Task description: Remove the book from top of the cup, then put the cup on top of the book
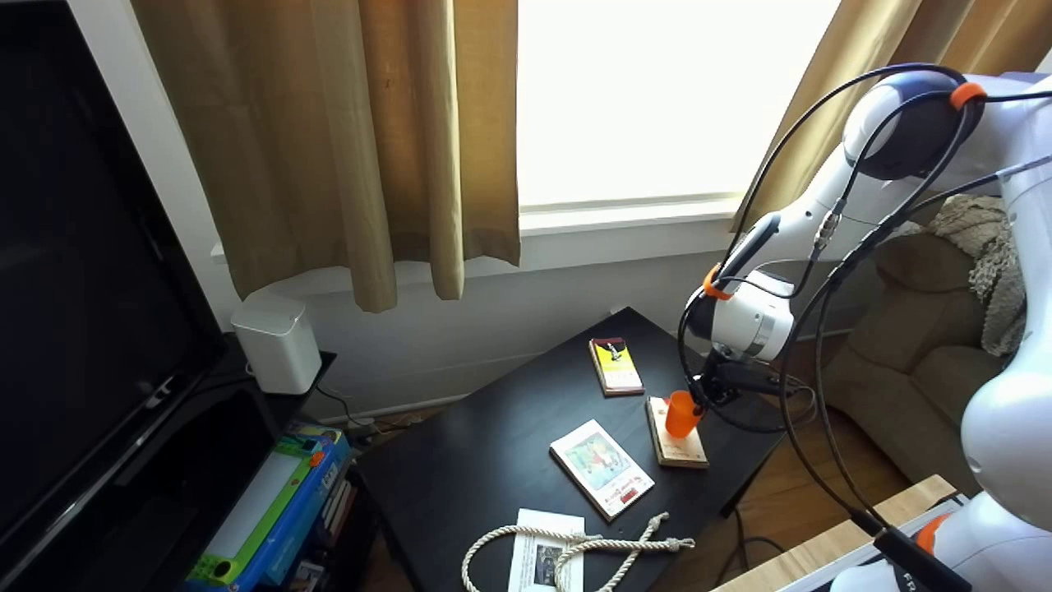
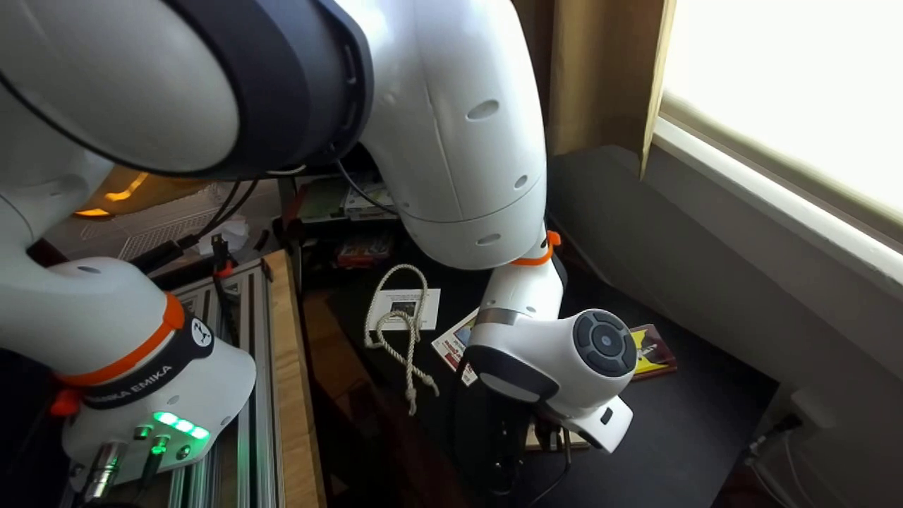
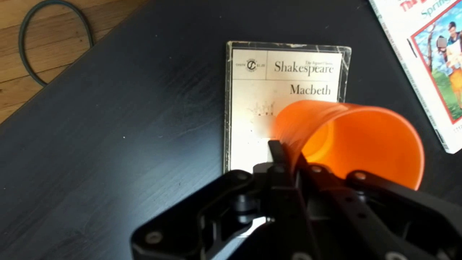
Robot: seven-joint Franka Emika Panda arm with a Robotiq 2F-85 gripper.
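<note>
The book (image 1: 684, 453), with a pale cream cover marked Macbeth, lies flat on the dark table. It fills the middle of the wrist view (image 3: 252, 99), and only a pale strip of it (image 2: 577, 442) shows under the arm in an exterior view. The orange cup (image 1: 680, 414) is over the book, open end up. In the wrist view the cup (image 3: 364, 144) covers the book's right part. My gripper (image 3: 290, 153) is shut on the cup's wall, one finger inside and one outside. I cannot tell whether the cup's base touches the book. The fingertips (image 1: 699, 408) are partly hidden in an exterior view.
A white-bordered booklet (image 1: 604, 469) lies beside the book. A yellow-and-black book (image 1: 616, 367) lies toward the wall. A white paper (image 1: 530, 534) and a rope (image 1: 604, 544) lie at the table's near end. The dark table (image 1: 468, 460) has an edge near the sofa.
</note>
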